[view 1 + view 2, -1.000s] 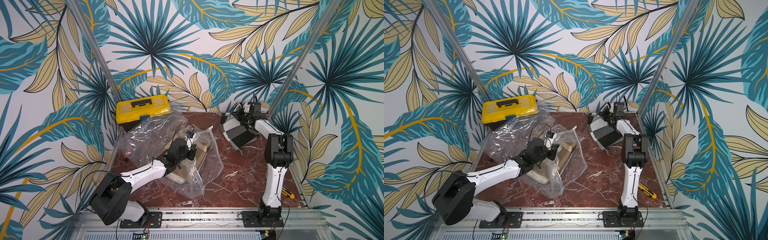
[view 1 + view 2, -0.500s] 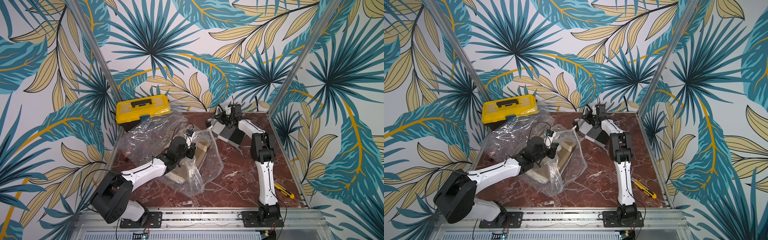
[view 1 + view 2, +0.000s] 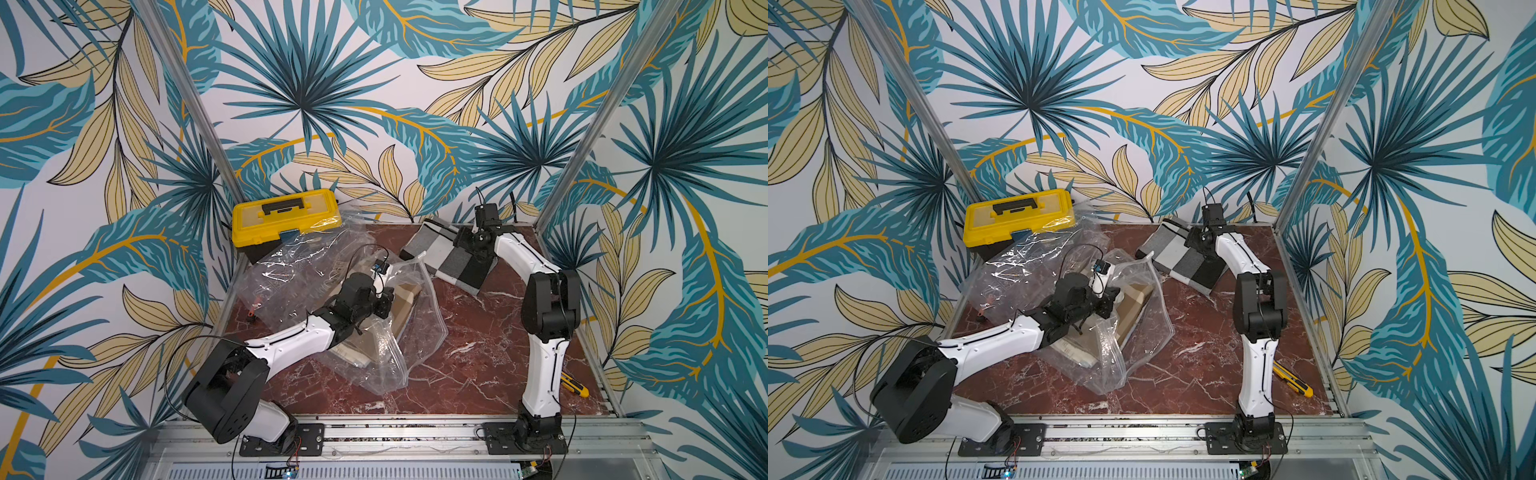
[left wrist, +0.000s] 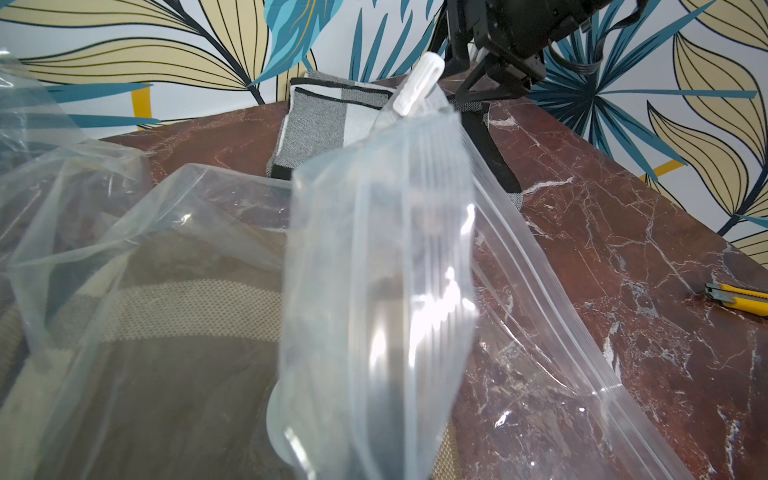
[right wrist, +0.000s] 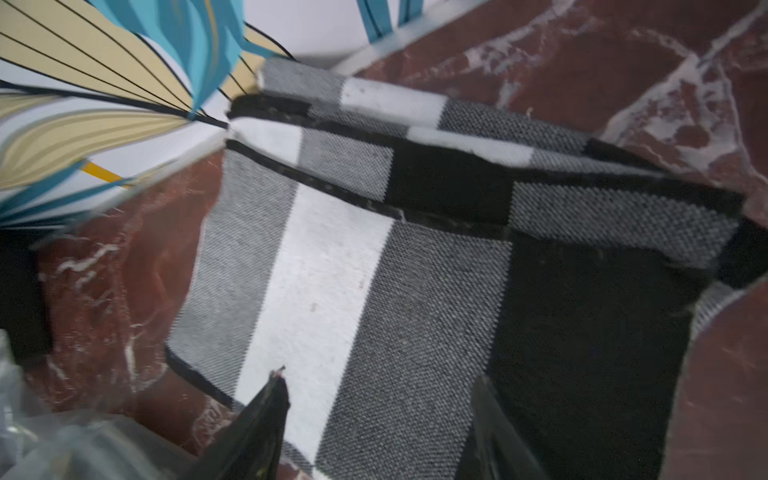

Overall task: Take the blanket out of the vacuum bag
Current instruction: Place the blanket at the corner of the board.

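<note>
Right pincer now wide, blanket loose below

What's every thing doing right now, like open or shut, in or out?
Black, grey and white checked blanket: folded, out of the bag, on the table.
Clear plastic vacuum bag: mouth open, beige folded cloth inside.
Left gripper: shut on the vacuum bag's zip edge.
Right gripper: open above the checked blanket.
Yellow plastic toolbox: lid shut.
Yellow utility knife: lying on the table.

knife cut off at edge, checkered blanket corner blurred
</note>
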